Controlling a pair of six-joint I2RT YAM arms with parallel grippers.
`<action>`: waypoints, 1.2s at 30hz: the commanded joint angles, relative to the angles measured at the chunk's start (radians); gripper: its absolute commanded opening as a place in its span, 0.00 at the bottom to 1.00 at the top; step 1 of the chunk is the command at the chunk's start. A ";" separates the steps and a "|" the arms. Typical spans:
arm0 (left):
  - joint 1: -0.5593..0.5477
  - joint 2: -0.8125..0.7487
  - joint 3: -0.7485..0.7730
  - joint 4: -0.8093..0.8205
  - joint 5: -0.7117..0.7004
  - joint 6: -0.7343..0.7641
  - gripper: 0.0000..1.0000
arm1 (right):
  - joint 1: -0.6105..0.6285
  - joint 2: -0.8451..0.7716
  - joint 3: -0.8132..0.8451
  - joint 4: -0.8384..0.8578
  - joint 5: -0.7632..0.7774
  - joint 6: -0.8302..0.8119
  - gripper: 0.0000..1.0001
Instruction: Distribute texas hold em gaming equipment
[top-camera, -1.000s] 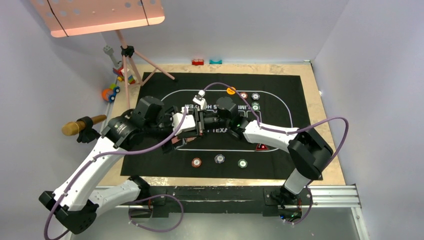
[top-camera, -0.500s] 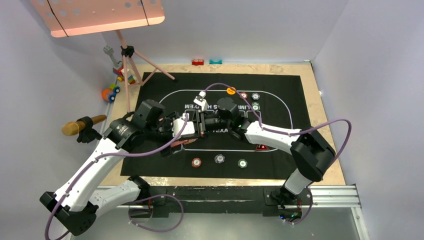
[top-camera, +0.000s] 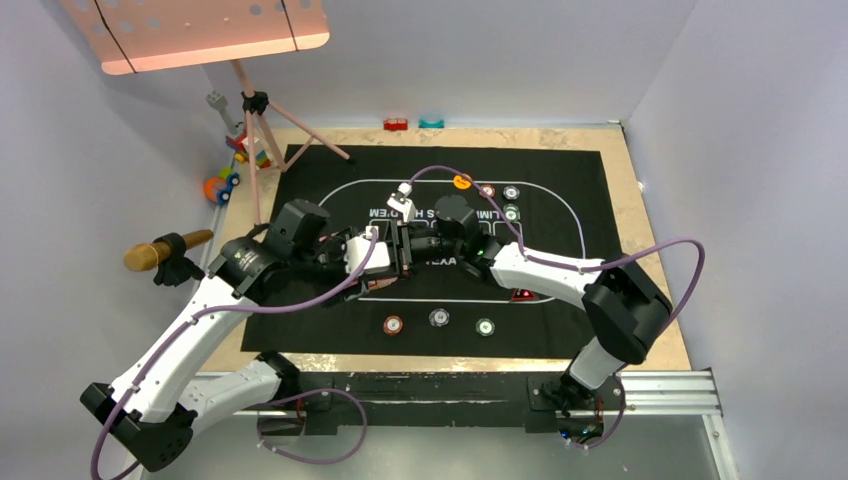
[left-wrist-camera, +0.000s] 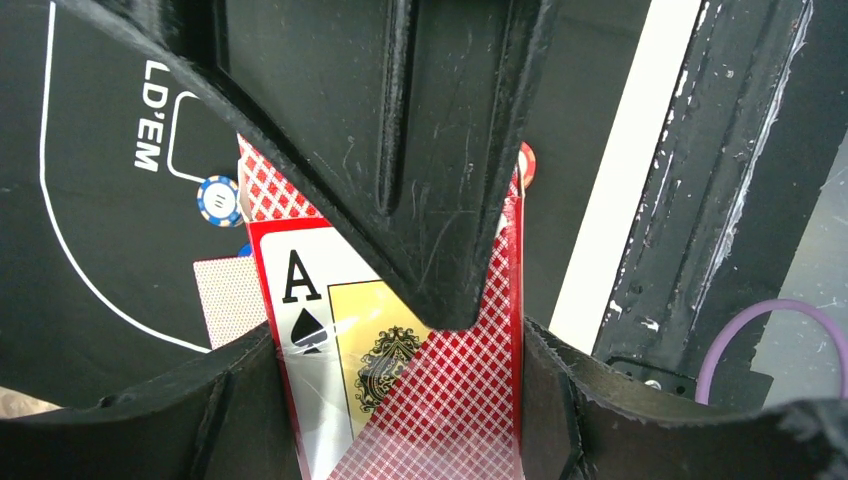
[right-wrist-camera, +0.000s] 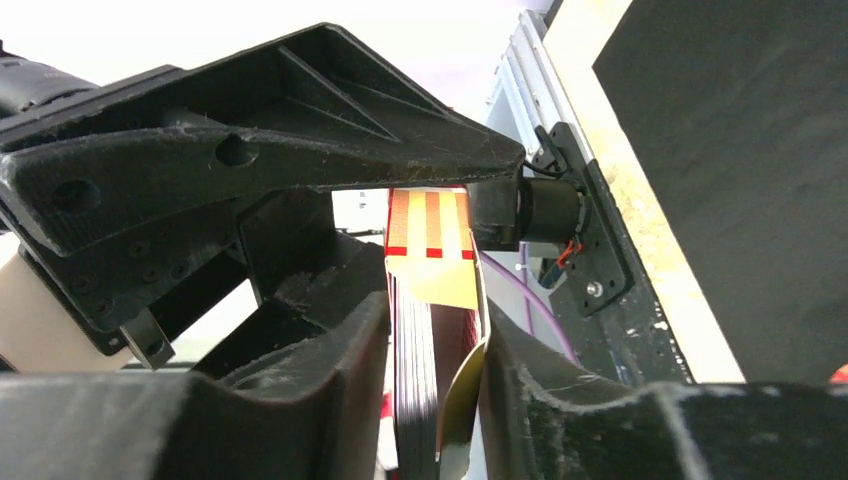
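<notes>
Black felt mat (top-camera: 560, 180), card deck (right-wrist-camera: 425, 380) upright, edge-on, between both end effectors

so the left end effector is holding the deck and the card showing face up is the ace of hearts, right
Not quite: the face-up card in the deck is the ace of spades, a black spade under the A, as the left wrist view shows. The left end effector does hold the deck.

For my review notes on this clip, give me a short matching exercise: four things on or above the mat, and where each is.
Things:
1. orange button
2. card deck
3. ace of spades
4. green chip

Places:
A. near edge of the mat, rightmost of three chips
B. far side of the printed oval
C. between the two grippers at mid-mat
D. face-up under the left gripper

Pairs: 1-B, 2-C, 3-D, 4-A
</notes>
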 joint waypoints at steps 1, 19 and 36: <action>0.002 -0.023 -0.012 0.021 0.028 -0.015 0.27 | -0.021 -0.056 -0.010 -0.039 -0.019 -0.053 0.45; 0.002 -0.017 0.007 0.026 0.063 -0.057 0.10 | -0.079 -0.109 -0.008 -0.207 -0.023 -0.160 0.40; 0.018 -0.018 -0.041 0.041 0.139 -0.157 0.00 | -0.162 -0.221 -0.048 -0.289 -0.023 -0.210 0.46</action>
